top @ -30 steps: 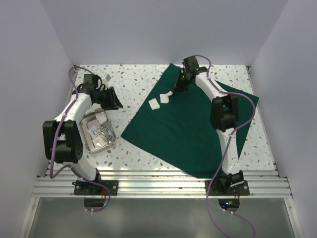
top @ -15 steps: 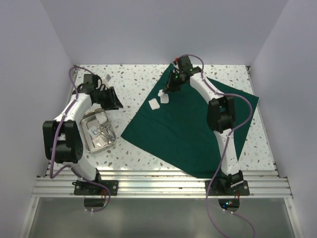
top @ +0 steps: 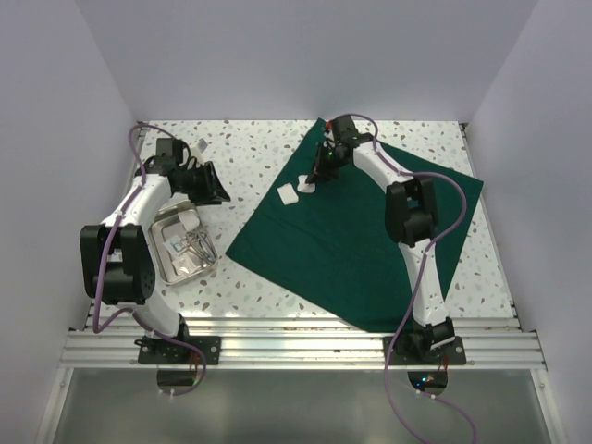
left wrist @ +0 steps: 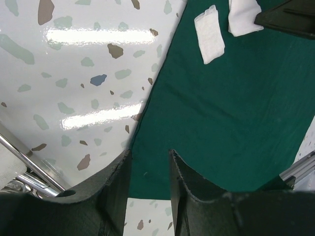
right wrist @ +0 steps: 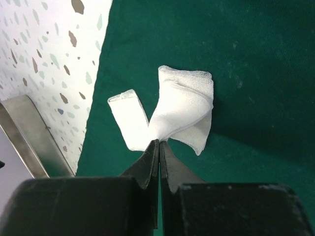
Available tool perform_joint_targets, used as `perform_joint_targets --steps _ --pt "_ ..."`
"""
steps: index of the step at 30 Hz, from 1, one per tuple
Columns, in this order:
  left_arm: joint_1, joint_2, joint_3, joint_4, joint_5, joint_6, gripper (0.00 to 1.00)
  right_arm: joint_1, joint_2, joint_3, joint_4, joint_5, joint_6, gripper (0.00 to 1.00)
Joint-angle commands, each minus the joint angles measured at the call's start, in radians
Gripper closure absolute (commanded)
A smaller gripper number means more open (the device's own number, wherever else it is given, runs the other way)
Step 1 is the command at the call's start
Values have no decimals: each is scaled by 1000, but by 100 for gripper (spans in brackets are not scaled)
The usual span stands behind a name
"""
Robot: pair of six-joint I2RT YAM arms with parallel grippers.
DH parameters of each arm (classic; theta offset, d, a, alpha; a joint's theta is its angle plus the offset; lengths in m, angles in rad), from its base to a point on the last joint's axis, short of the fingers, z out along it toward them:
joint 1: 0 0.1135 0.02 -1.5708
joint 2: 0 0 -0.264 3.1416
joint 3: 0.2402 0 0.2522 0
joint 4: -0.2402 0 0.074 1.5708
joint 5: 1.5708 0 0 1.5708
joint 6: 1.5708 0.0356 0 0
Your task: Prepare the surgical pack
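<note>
The dark green cloth (top: pixel 361 240) lies flat over the right half of the table. At its far left corner my right gripper (top: pixel 320 173) is shut on a crumpled white gauze square (right wrist: pixel 184 105), pinched at the fingertips (right wrist: pixel 152 152). A second gauze square (top: pixel 288 194) lies flat on the cloth just beside it (right wrist: pixel 129 118). My left gripper (top: pixel 217 190) hovers part open over the bare tabletop between tray and cloth, nothing between its fingers (left wrist: pixel 115 187). The steel tray (top: pixel 166 264) sits at the left with silver scissors (top: pixel 197 245) and a white gauze (top: pixel 190 222) in it.
The speckled tabletop (top: pixel 250 153) shows between tray and cloth. A small white scrap (top: pixel 199 146) lies at the far left. Walls close in the table on three sides, and an aluminium rail (top: pixel 296 347) runs along the near edge.
My right gripper has moved left along the cloth's far corner with the gauze, bringing it close to the flat square. The left arm has stayed put.
</note>
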Motion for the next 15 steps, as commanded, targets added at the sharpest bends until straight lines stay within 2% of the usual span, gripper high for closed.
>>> perform_joint_targets --steps 1,15 --pt "4 1 18 41 29 14 60 -3 5 1 26 -40 -22 100" --pt "4 7 15 45 35 14 61 -7 20 68 -23 -35 -95 100"
